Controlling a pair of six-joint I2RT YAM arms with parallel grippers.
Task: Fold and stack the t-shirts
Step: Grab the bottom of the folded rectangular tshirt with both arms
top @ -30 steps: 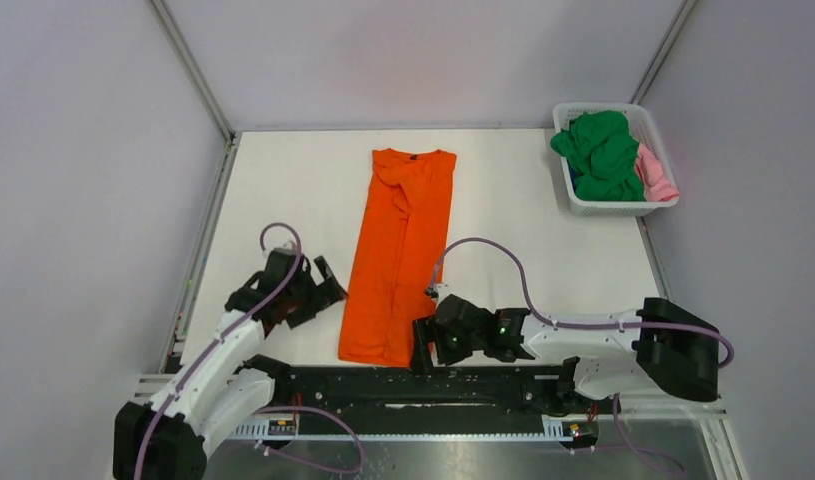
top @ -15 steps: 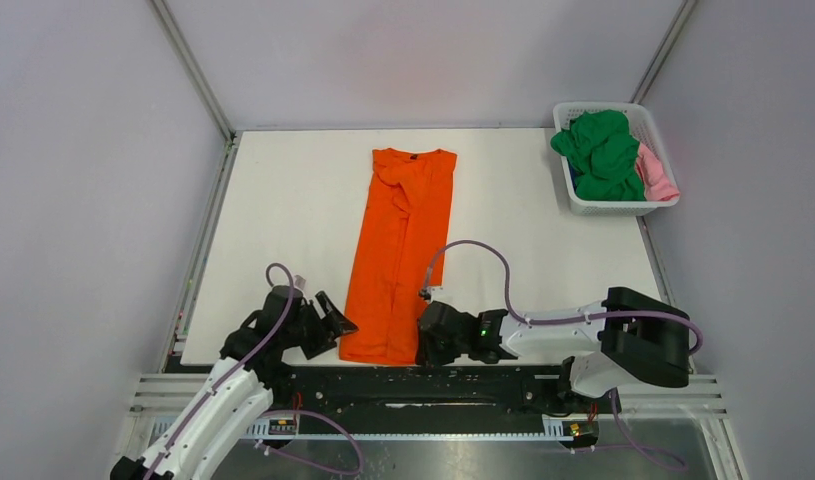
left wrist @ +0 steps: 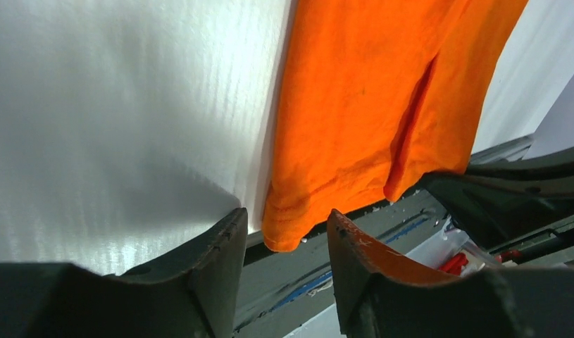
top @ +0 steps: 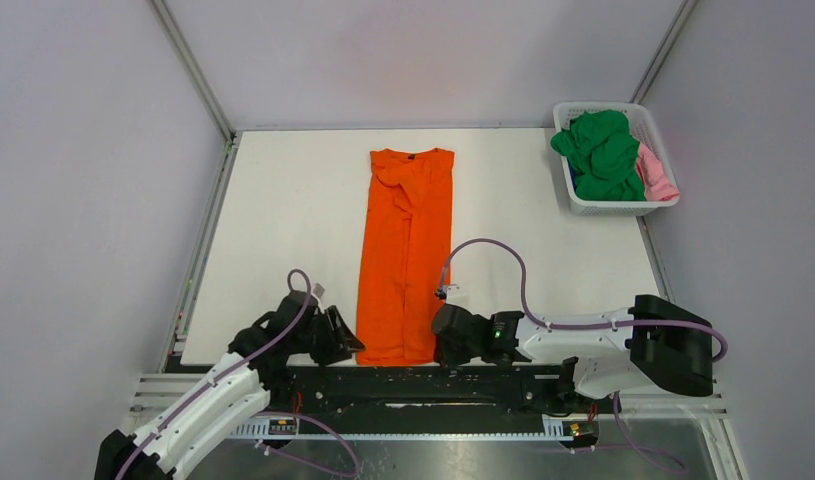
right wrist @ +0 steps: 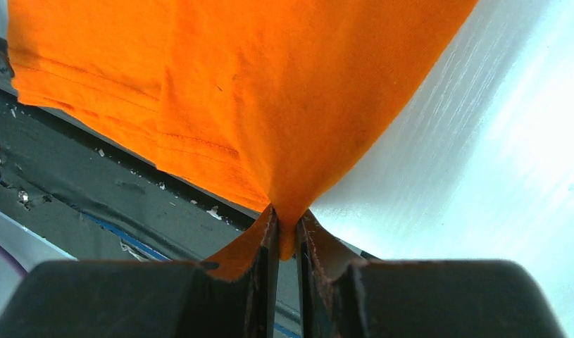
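Observation:
A bright orange t-shirt lies folded into a long narrow strip down the middle of the white table, collar at the far end. Its near hem hangs slightly over the table's front edge. My right gripper is shut on the hem's near right corner; in the right wrist view the orange cloth is pinched between the jaws. My left gripper sits at the near left corner, open. In the left wrist view that corner hangs between the parted fingers, touching neither.
A white lattice basket stands at the far right corner, holding a crumpled green t-shirt and a pink one. A dark metal rail runs just below the table's front edge, under both grippers.
The left gripper came down and right to the hem's left corner, its jaws narrowing. The right gripper closed on the right corner, and the hem shifted right and straightened.

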